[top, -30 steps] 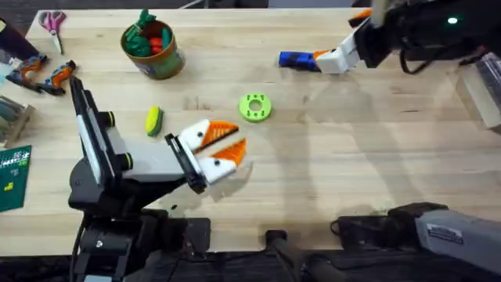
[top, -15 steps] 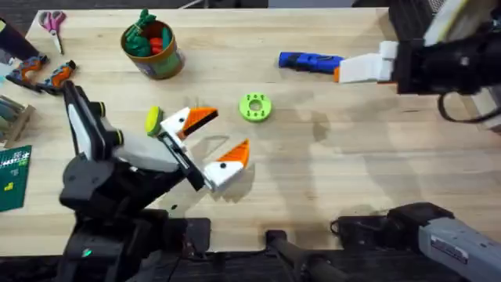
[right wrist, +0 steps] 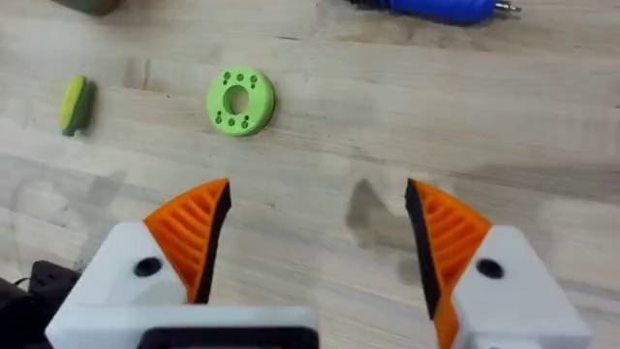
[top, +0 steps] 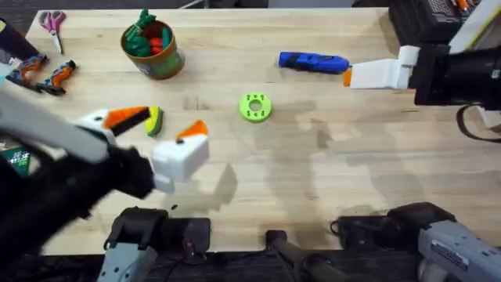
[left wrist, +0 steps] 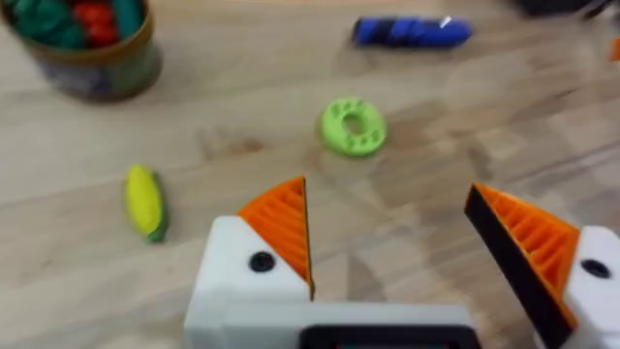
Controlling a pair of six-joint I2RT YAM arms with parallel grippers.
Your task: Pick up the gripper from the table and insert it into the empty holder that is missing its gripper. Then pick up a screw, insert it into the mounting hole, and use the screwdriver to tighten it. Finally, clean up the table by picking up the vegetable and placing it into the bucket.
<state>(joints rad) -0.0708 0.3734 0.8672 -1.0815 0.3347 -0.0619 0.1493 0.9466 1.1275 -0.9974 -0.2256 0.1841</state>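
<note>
The vegetable point(top: 154, 121), yellow with a green side, lies on the table left of centre. My left gripper point(top: 162, 127) hovers above it, open wide. In the left wrist view the vegetable point(left wrist: 145, 201) lies outside the gap of the left gripper point(left wrist: 397, 242), beyond one orange finger point(left wrist: 281, 228). The bucket point(top: 167, 63) stands at the back left, holding red and green toys. The blue screwdriver point(top: 313, 61) lies at the back right. My right gripper point(top: 352, 76) is just right of it, open and empty point(right wrist: 318, 233). The loose gripper piece, the holder and the screw are out of view.
A green ring with holes point(top: 255, 107) lies mid-table, also seen from both wrists point(left wrist: 354, 126) point(right wrist: 240, 100). Scissors point(top: 52, 22) and orange-handled tools point(top: 43, 74) sit at the far left edge. Bare wood spreads across the centre and the right half.
My left arm rose toward the camera and swung left, its fingers spreading wide over the vegetable. My right gripper drew back to the right, away from the screwdriver.
</note>
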